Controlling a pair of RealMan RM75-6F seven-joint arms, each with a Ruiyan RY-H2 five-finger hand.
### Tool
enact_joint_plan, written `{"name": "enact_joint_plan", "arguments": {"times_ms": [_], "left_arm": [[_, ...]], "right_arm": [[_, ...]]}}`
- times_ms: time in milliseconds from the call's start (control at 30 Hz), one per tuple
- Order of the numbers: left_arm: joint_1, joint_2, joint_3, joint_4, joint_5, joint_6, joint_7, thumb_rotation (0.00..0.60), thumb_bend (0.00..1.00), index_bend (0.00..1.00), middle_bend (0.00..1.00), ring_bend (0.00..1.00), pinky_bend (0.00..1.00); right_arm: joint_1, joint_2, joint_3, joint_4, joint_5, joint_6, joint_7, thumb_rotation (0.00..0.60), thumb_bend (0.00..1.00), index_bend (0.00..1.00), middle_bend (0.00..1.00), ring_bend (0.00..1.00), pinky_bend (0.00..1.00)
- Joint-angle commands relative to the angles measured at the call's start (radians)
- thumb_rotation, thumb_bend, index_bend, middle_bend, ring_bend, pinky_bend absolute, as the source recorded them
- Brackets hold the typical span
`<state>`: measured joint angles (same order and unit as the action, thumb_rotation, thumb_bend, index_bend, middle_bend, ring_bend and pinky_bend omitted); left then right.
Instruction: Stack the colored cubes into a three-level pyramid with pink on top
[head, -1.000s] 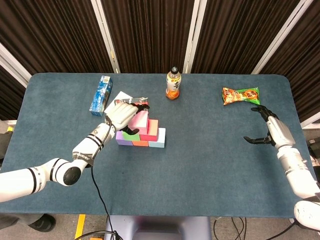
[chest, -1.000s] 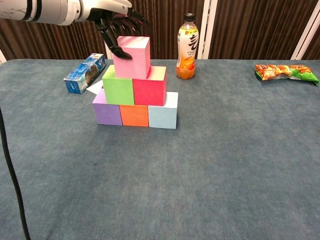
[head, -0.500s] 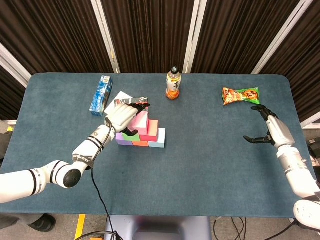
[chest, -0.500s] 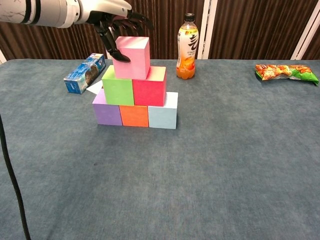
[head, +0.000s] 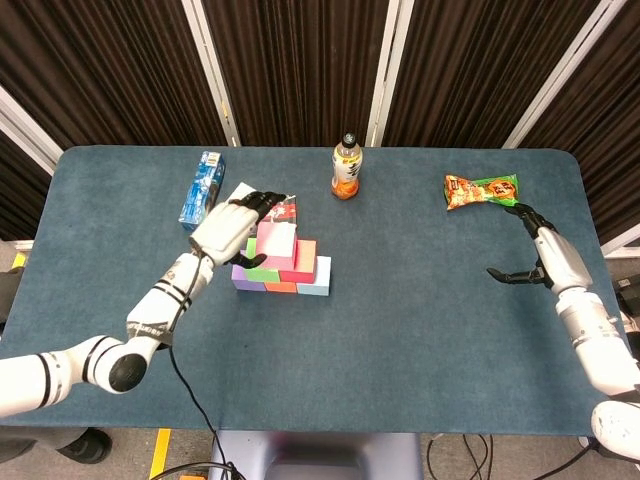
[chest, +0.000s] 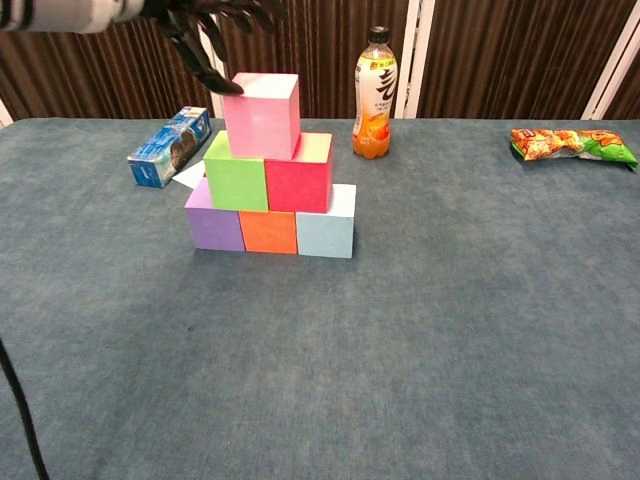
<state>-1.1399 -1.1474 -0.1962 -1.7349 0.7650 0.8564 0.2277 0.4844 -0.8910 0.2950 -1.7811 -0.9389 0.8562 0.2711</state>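
Six cubes stand stacked on the blue table (chest: 450, 330): nearest, a bottom row of three, the purple cube (chest: 214, 221), orange cube (chest: 268, 231) and pale blue cube (chest: 326, 229) side by side and touching; on them a middle row of two, the green cube (chest: 236, 177) and red cube (chest: 298, 178); and on top one pink cube (chest: 262, 113), resting across both. The left robot hand (head: 224, 226) hovers just beside the pink cube's upper left edge, fingers spread apart and holding nothing; in the chest view its dark fingertips (chest: 215, 84) hang close to the cube's top corner, and I cannot tell whether they brush it. A second ago that thumb lay against the pink cube's front face; the hand has since lifted up and away to the left, while the pyramid has not shifted. The right robot hand (head: 538, 252) hangs well apart over the table's right side, fingers spread, empty. Farther back lie one blue packet (chest: 169, 146), one white card (head: 270, 203), one orange drink bottle (chest: 374, 94) and one snack bag (chest: 572, 145).
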Motion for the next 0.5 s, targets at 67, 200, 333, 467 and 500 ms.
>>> {"name": "enact_joint_plan", "arguments": {"times_ms": [67, 200, 333, 467, 500], "left_arm": [[0.114, 0.069, -0.004, -0.078, 0.089, 0.088, -0.091, 0.6, 0.3, 0.0, 0.06, 0.08, 0.25], [0.232, 0.093, 0.044, -0.099, 0.173, 0.171, -0.148, 0.6, 0.3, 0.0, 0.08, 0.1, 0.25], [0.334, 0.081, 0.096, -0.083, 0.244, 0.219, -0.214, 0.6, 0.3, 0.03, 0.09, 0.11, 0.25], [0.408, 0.034, 0.151, -0.013, 0.309, 0.225, -0.255, 0.598, 0.3, 0.11, 0.12, 0.13, 0.25], [0.412, 0.029, 0.155, -0.008, 0.312, 0.224, -0.255, 0.591, 0.3, 0.13, 0.12, 0.13, 0.25]], "right_arm": [[-0.006, 0.026, -0.002, -0.014, -0.039, -0.03, 0.029, 0.6, 0.28, 0.19, 0.12, 0.0, 0.07], [-0.002, 0.037, -0.012, -0.017, -0.087, -0.072, 0.055, 0.6, 0.28, 0.18, 0.12, 0.0, 0.09], [0.011, 0.039, -0.017, -0.019, -0.137, -0.131, 0.103, 0.6, 0.32, 0.18, 0.12, 0.0, 0.1], [0.035, 0.019, -0.034, -0.003, -0.188, -0.175, 0.103, 0.527, 0.43, 0.18, 0.12, 0.0, 0.1], [0.038, 0.017, -0.036, -0.001, -0.19, -0.18, 0.101, 0.494, 0.45, 0.18, 0.12, 0.0, 0.1]]}}
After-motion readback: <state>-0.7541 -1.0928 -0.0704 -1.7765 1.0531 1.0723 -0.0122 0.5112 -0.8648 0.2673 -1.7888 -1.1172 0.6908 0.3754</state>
